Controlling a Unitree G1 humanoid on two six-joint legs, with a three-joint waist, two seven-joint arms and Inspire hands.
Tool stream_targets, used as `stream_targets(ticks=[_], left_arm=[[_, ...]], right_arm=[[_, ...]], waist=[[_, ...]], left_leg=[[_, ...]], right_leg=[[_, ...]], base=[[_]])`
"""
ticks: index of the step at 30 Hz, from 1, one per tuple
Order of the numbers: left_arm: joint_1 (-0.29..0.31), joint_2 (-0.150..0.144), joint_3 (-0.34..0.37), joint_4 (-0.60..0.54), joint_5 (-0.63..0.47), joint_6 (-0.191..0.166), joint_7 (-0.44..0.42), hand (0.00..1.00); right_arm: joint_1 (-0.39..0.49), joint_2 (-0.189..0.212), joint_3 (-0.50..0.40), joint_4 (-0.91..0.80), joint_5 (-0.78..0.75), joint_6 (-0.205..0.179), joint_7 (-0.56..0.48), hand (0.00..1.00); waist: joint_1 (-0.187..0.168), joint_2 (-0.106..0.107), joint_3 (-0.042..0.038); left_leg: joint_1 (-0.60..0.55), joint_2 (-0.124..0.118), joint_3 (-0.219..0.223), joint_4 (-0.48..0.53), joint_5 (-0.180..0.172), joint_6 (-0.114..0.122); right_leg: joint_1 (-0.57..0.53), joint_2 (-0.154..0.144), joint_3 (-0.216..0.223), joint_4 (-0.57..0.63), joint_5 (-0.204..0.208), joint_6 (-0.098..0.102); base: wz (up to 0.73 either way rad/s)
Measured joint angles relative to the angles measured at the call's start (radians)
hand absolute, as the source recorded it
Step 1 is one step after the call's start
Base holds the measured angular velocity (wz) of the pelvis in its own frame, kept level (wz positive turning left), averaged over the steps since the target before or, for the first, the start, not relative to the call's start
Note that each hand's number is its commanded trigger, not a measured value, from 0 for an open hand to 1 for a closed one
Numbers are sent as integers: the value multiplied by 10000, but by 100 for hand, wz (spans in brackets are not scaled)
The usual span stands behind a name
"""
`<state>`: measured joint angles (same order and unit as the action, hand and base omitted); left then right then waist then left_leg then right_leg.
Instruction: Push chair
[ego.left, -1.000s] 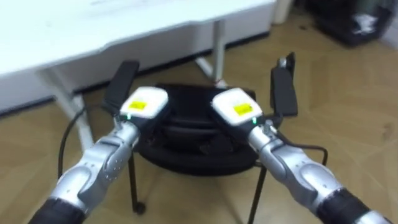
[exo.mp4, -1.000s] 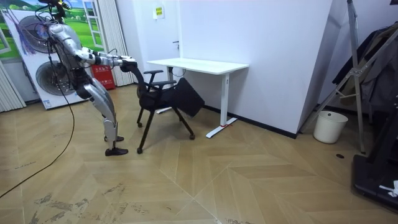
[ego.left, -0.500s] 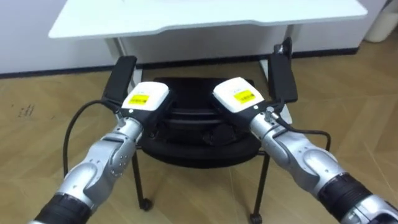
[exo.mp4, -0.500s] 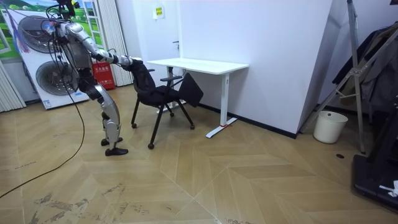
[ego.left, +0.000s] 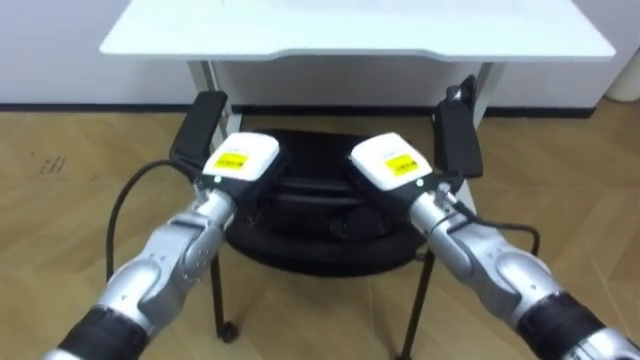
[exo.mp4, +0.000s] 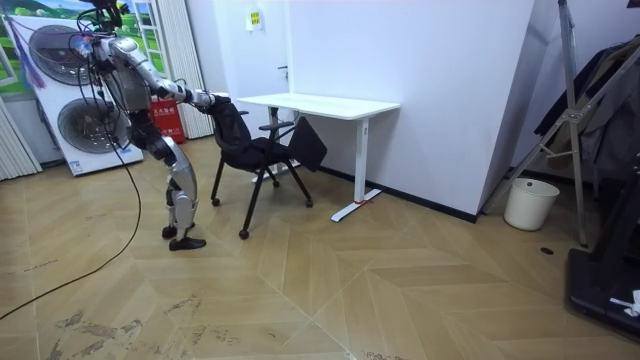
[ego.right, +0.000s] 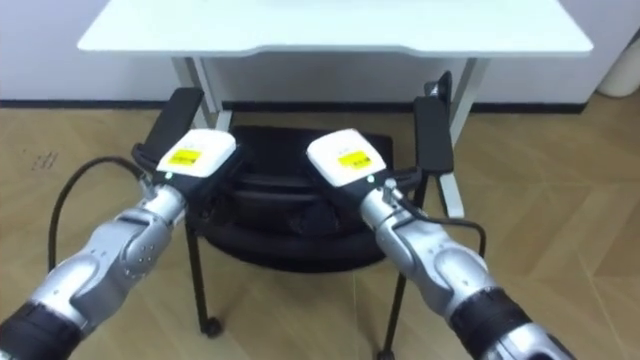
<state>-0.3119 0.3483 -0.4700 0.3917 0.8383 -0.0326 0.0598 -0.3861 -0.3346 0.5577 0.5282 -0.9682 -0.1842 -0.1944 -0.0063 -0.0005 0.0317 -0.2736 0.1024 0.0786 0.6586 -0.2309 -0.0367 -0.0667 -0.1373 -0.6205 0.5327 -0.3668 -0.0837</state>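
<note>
Chair (ego.left: 320, 228) is the black one with thin legs, and it stands on the wood floor (ego.left: 60, 200) right in front of the robot, with its seat facing the white counter (ego.left: 350, 25). The front of the seat is near the counter's edge, and most of the chair is not under it yet. The left robot hand (ego.left: 240, 163) and the right robot hand (ego.left: 393, 165) both rest on the top of the chair's back, side by side with a gap between them. I can see the backs of both, but the fingers go down behind the chair's back, so I cannot tell if they are wide, narrow or holding on. In the room view the robot stands behind the chair with both arms stretched out to it. I think the push is partly done. To do it well, both arms should push the same amount, so the chair rolls straight and does not turn. Slow, small steps are best, because a hard push up high could tip the chair. The left armrest (ego.left: 198, 128) and the right armrest (ego.left: 456, 138) stick up, so they might bump the counter's edge. The chair should also go in between the two counter legs, not into one.
</note>
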Motion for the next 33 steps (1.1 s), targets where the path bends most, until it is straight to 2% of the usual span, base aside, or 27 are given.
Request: stream_targets(ticks=[2,5,6,7,8,9,11,12,15,20,22,24,27,30,33], left_arm=[[-14,-51,-6,-24,2,69,3,100],[15,-191,-11,-134,-19,124,-22,100],[55,-261,-34,-118,-18,152,-58,100],[103,-288,-38,-121,-18,147,-66,100],[189,-365,-44,-127,-17,90,-135,100],[342,-472,-43,-221,-4,80,-147,100],[433,-366,-41,-385,-1,38,-147,100],[427,-295,-23,-407,8,11,-140,100],[427,-165,-15,-424,0,-29,-153,100],[427,-36,65,-673,157,-27,-277,100],[422,-32,209,-755,253,-52,-376,100],[421,30,382,-956,355,-125,-505,100],[419,36,453,-988,368,-195,-623,100],[404,95,552,-1000,369,-323,-710,100],[402,133,549,-1000,374,-362,-768,100]], right_arm=[[-3,-59,-7,-75,-25,-2,6,100],[35,-268,-11,-414,-59,-12,59,100],[116,-373,-15,-465,-59,-29,61,100],[163,-404,-14,-487,-64,-40,64,100],[286,-556,-13,-577,-79,-121,62,100],[435,-677,-14,-730,-78,-130,81,100],[486,-666,-22,-796,-78,-135,66,100],[489,-620,-67,-764,-96,-121,62,100],[506,-495,-72,-716,-114,-75,30,100],[528,-375,-214,-734,-140,-73,5,100],[534,-291,-339,-766,-220,-82,13,100],[533,-242,-419,-888,-222,-64,14,100],[535,-215,-459,-888,-221,-67,41,100],[524,-210,-462,-892,-175,-81,43,100],[535,-185,-460,-819,-58,-108,85,100]], waist=[[-50,16,-17],[-97,141,-30],[-89,129,-37],[-63,135,-45],[40,213,-90],[223,251,-138],[335,253,-158],[352,194,-155],[369,87,-156],[388,-61,-144],[277,-73,-146],[352,-222,-149],[397,-274,-151],[437,-294,-144],[422,-316,-129]], left_leg=[[48,-134,9,-269,5,6],[-75,-584,-104,-1134,175,-154],[-208,-867,-230,-1753,510,78],[-246,-989,-232,-1970,684,121],[-286,-1122,-230,-2344,1084,225],[-172,-1166,-222,-2597,1468,350],[38,-1160,-17,-2660,1647,661],[91,-1159,120,-2604,1547,807],[231,-1157,467,-2433,1326,1039],[225,-1147,784,-2108,891,1224],[148,-1161,850,-1968,683,1263],[43,-1176,1153,-1649,395,1425],[67,-1169,1502,-1141,-38,1608],[87,-1155,1733,-791,-371,1733],[201,-1154,1819,-664,-587,1769]], right_leg=[[-159,40,314,3,50,-39],[-425,66,984,8,103,-85],[-486,86,1466,8,145,-34],[-518,140,1763,6,170,-10],[-540,250,2234,5,213,46],[-538,281,2551,11,244,148],[-547,309,2863,20,318,290],[-575,310,3015,18,335,324],[-516,237,3287,34,308,466],[-546,186,3634,67,262,693],[-570,152,3682,84,227,798],[-786,-46,3805,657,73,871],[-1253,-391,4012,1911,52,1016],[-1459,-623,3963,2389,23,1123],[-1456,-691,3965,2479,35,1258]], base=[[6],[-3],[-15],[-31],[-55],[-60],[-51],[-34],[-25],[-19],[-9],[-25],[-31],[-26],[-16]])
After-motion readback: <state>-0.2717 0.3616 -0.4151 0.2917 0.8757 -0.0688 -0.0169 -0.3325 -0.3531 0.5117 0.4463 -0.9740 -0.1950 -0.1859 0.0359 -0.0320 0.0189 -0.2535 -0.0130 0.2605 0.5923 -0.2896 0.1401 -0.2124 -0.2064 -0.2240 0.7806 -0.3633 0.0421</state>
